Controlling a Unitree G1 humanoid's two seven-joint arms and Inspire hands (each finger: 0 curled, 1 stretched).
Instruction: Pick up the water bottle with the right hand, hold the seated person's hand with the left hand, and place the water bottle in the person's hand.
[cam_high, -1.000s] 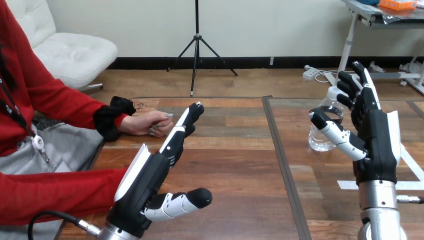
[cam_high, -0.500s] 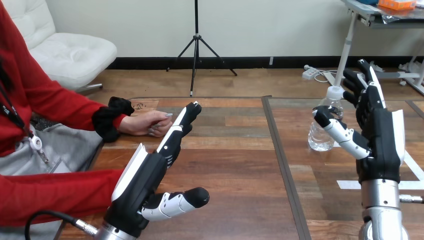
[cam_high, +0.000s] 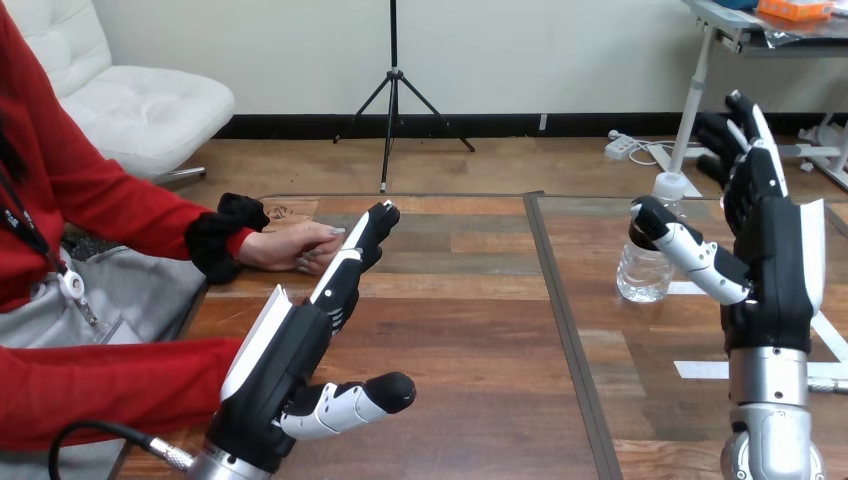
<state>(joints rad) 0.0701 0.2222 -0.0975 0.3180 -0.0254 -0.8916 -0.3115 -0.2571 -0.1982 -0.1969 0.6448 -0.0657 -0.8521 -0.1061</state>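
The right hand (cam_high: 770, 260) is spread wide beside the water bottle (cam_high: 645, 262) — ready to grab. The left hand (cam_high: 290, 350), flat and holding nothing, waits just beside the person's hand (cam_high: 290, 246).

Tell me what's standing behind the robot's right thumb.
A clear water bottle stands upright on the table behind the thumb of the right hand. The bottle's white cap and lower body show. The thumb covers its shoulder, so I cannot tell whether they touch.
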